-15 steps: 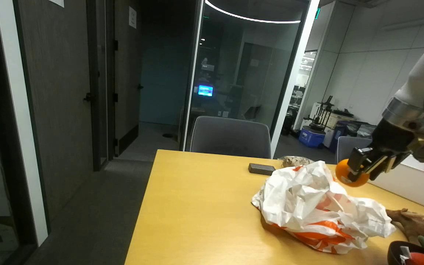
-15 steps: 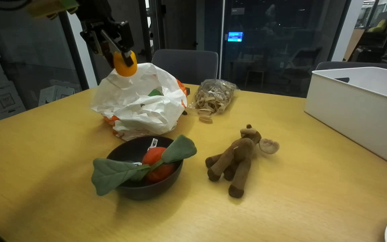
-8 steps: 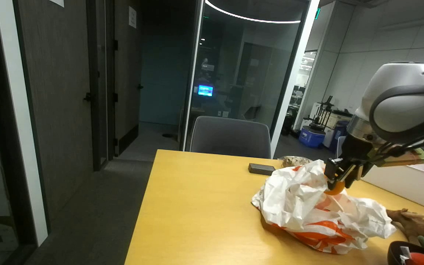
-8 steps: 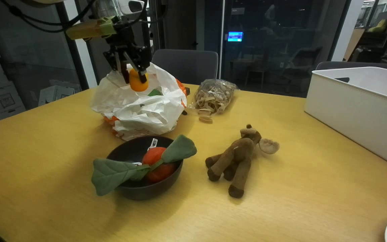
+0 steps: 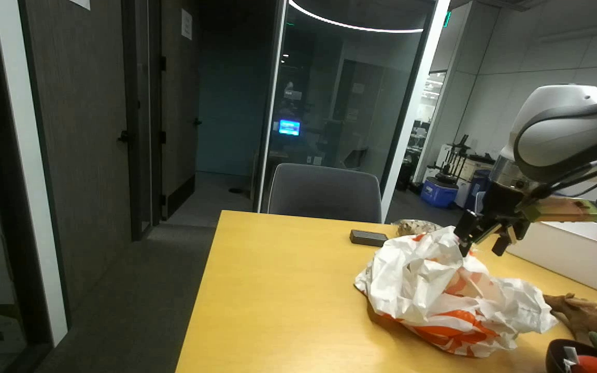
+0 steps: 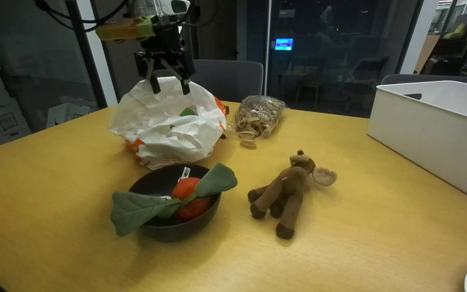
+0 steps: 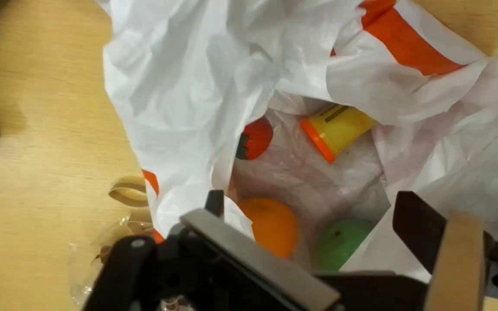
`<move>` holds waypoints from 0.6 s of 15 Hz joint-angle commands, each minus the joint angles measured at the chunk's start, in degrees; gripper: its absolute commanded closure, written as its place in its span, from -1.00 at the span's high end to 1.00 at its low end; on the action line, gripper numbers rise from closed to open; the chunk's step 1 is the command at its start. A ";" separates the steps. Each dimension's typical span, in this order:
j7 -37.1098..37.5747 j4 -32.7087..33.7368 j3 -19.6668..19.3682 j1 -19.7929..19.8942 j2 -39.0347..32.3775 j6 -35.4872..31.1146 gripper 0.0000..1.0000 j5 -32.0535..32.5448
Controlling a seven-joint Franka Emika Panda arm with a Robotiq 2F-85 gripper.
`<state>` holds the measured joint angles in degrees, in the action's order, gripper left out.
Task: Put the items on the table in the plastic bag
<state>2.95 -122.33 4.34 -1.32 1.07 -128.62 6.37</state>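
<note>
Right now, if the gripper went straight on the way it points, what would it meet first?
Most likely the bag: the open gripper points down at its mouth, with the orange inside. Exact depth is unclear.

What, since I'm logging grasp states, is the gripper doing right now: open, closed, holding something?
Gripper: open, jaws apart with nothing between them, over the plastic bag.

In an exterior view the white arm (image 5: 555,147) extends in from the right edge and bends down at a silvery wrist (image 5: 507,172). Below hangs the black gripper (image 6: 170,86), aimed downward, its two fingers (image 6: 155,85) parted by a wide gap; in the wrist view they rise from the bottom edge.
</note>
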 commanded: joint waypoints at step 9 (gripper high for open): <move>10.33 -1.56 -8.13 7.19 6.64 15.73 1.00 3.86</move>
<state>7.90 -122.77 -3.00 4.44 6.74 -114.51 8.08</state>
